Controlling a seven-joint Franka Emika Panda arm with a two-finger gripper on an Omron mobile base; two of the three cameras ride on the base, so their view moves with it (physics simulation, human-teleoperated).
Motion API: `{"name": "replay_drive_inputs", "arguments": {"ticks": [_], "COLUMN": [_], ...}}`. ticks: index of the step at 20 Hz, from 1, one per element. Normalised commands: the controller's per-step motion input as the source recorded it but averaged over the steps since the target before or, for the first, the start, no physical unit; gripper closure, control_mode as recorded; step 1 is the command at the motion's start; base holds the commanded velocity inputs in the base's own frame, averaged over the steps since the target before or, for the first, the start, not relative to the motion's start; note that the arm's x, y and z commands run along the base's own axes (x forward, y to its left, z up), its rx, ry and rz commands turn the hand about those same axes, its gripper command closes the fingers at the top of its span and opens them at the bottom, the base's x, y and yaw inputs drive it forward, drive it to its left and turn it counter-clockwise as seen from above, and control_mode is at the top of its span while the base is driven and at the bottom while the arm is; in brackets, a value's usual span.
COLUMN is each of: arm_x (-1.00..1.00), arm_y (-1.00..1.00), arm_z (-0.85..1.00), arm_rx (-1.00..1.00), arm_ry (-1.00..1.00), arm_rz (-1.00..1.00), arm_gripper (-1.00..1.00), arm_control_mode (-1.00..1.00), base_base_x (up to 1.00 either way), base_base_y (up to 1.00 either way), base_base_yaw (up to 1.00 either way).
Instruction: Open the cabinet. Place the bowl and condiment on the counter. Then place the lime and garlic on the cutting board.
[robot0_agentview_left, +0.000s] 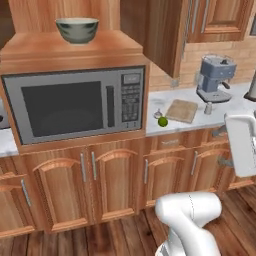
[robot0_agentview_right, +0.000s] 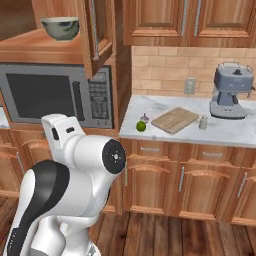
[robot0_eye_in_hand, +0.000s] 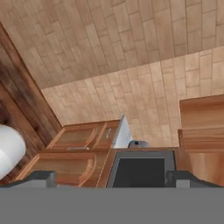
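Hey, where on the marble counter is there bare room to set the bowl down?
On the counter, the front strip before the cutting board is bare, and the stretch between board and backsplash. Crowded: the left end, where lime and garlic sit together, and around the condiment by the coffee machine.

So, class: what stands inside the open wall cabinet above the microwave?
The bowl stands on the shelf of the open cabinet, upright, above the microwave. The cabinet's upper part is out of frame.
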Motion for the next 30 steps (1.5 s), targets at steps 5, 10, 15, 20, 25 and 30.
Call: {"name": "replay_drive_inputs", "arguments": {"ticks": [5, 10, 15, 20, 25, 30], "arm_x": [0.0, 0.0, 0.0, 0.0, 0.0, 0.0], "arm_y": [0.0, 0.0, 0.0, 0.0, 0.0, 0.0], "arm_z": [0.0, 0.0, 0.0, 0.0, 0.0, 0.0], "arm_rx": [0.0, 0.0, 0.0, 0.0, 0.0, 0.0], "arm_ry": [0.0, 0.0, 0.0, 0.0, 0.0, 0.0], "arm_rz": [0.0, 0.0, 0.0, 0.0, 0.0, 0.0], "arm_gripper": [-1.0, -1.0, -1.0, -1.0, -1.0, -1.0], "arm_control_mode": [1.0, 1.0, 1.0, 1.0, 1.0, 1.0], "base_base_x": [-0.19, 0.07, 0.56, 0.71, 0.74, 0.76], "base_base_y": [0.98, 0.9, 0.6, 0.31, 0.02, 0.0], "base_base_yaw": [0.0, -0.04, -0.01, 0.0, 0.0, 0.0]}}
